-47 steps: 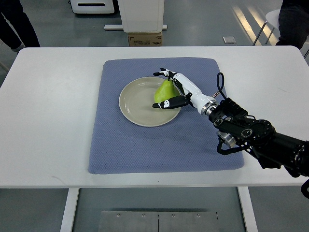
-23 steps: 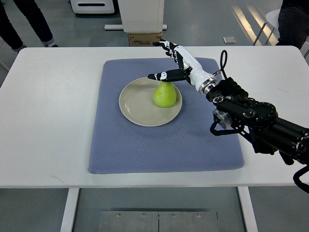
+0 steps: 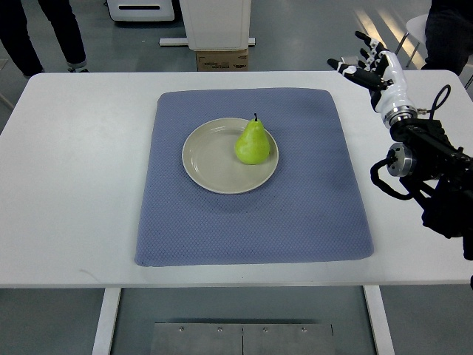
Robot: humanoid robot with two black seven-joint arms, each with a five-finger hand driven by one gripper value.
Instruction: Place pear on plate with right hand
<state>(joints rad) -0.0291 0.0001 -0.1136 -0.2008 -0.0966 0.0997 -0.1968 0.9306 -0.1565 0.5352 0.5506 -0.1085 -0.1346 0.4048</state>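
Observation:
A green pear (image 3: 252, 143) stands upright on the right half of a round beige plate (image 3: 211, 159), which lies on a blue-grey mat (image 3: 251, 214). My right hand (image 3: 367, 65) is far to the right of the plate, over the table's back right part. Its fingers (image 3: 347, 69) are spread and hold nothing. Its dark forearm (image 3: 429, 166) comes in from the right edge. The left arm does not show.
The mat covers the middle of a white table (image 3: 74, 177). Beyond the far edge stand a white cabinet base with a cardboard box (image 3: 221, 58). A person's legs (image 3: 41, 33) show at the back left and a dark figure (image 3: 448, 33) at the back right.
My right hand has drawn back up and to the right, away from the plate. The pear stays upright on the plate.

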